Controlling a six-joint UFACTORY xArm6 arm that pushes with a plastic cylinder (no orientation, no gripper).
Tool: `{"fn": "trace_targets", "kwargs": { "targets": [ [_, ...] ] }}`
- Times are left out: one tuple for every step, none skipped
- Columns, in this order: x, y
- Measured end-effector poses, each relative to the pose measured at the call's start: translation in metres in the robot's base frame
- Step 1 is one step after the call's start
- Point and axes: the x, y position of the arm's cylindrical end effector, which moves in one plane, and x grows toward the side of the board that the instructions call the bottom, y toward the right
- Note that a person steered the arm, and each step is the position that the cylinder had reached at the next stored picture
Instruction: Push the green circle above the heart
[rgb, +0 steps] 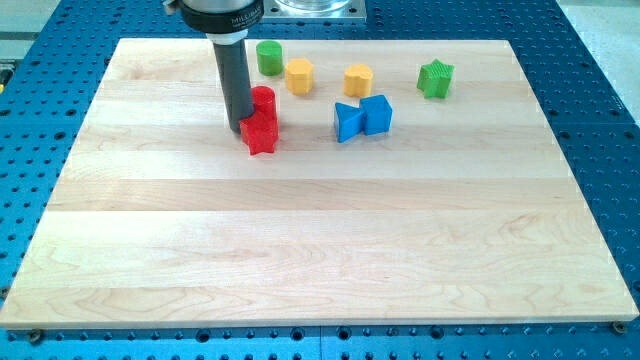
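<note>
The green circle (269, 57) stands near the board's top edge, left of centre. A yellow block that looks like the heart (358, 80) lies further to the right. A yellow hexagon (299, 75) sits between them, just right of and below the green circle. My tip (238, 130) is below and left of the green circle. It rests against the left side of a red circle (264, 100) and a red star (260, 134). The rod hides part of the red circle.
A blue triangle-like block (347, 122) and a blue cube (377, 114) touch each other below the heart. A green star (435, 78) lies at the upper right. The wooden board (320, 250) sits on a blue perforated table.
</note>
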Motion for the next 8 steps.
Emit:
{"fn": "trace_targets", "kwargs": {
  "targets": [
    [-0.021, -0.024],
    [-0.089, -0.027],
    [-0.133, -0.026],
    [-0.134, 0.001],
    [-0.136, 0.001],
    [-0.133, 0.009],
    [-0.123, 0.052],
    [-0.108, 0.097]
  ]
}}
